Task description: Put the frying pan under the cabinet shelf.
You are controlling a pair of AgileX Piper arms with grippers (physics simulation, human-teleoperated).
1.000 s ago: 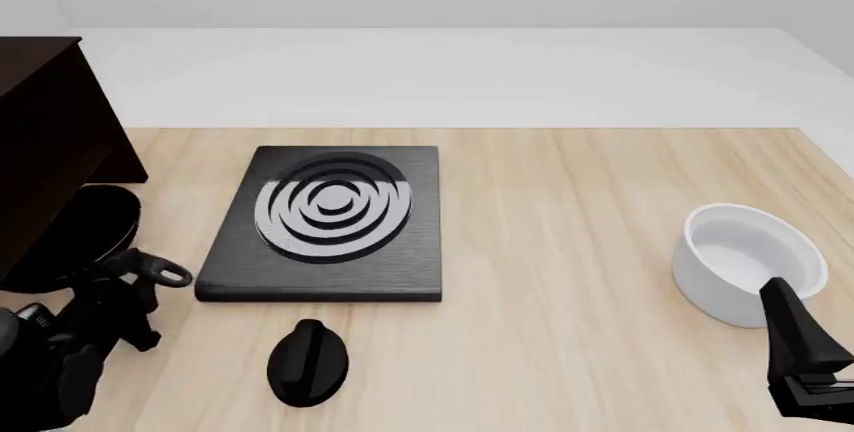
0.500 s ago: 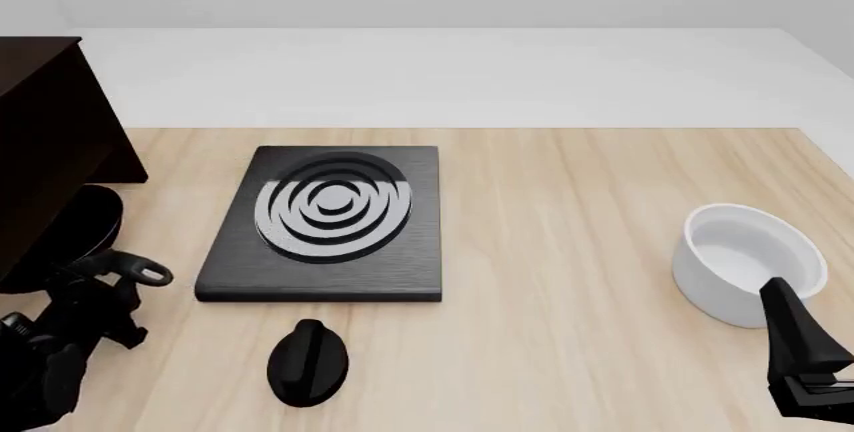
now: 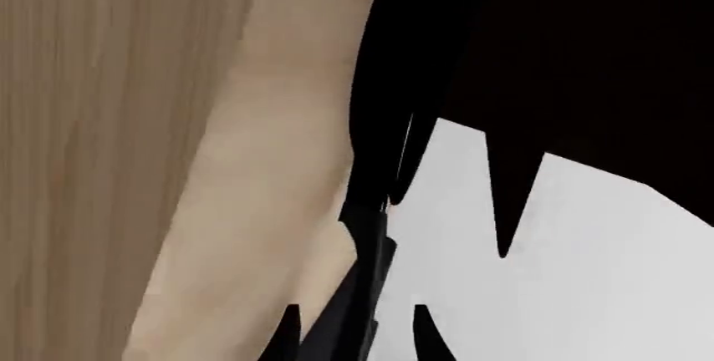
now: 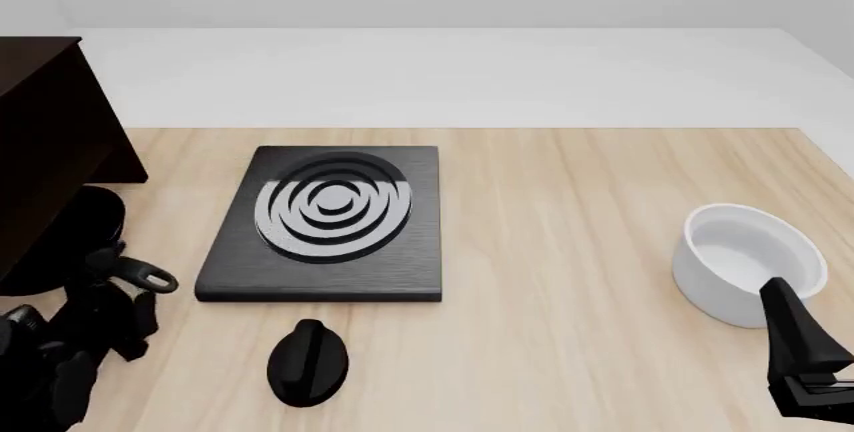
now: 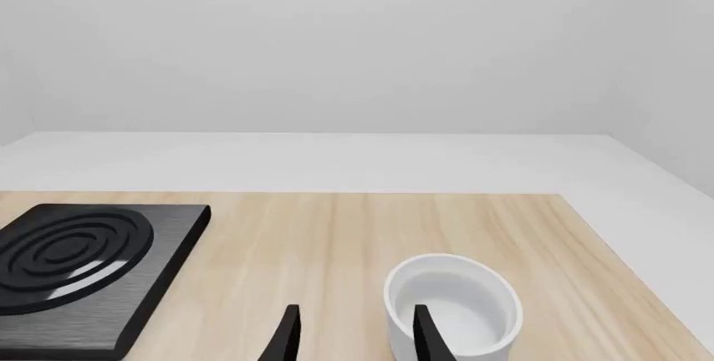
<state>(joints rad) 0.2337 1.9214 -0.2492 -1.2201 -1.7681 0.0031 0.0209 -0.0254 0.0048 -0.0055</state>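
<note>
The black frying pan lies at the left edge of the table, partly beneath the dark brown cabinet shelf. Only its round right side and handle show. My left gripper is just right of and nearer than the pan. In the left wrist view, the pan's straight handle runs between that gripper's spread fingers. The fingers stand clear of the handle on both sides, so the gripper is open. My right gripper is open and empty at the near right corner, with the same spread in its own view.
A square black stove plate with silver rings sits left of centre, also in the right wrist view. A small black knob lies in front of it. A white bowl stands just ahead of my right gripper.
The pan and my left gripper shifted left, so more of the pan is under the cabinet. In the last half second the gripper eased slightly right and nearer. The right arm has not moved.
</note>
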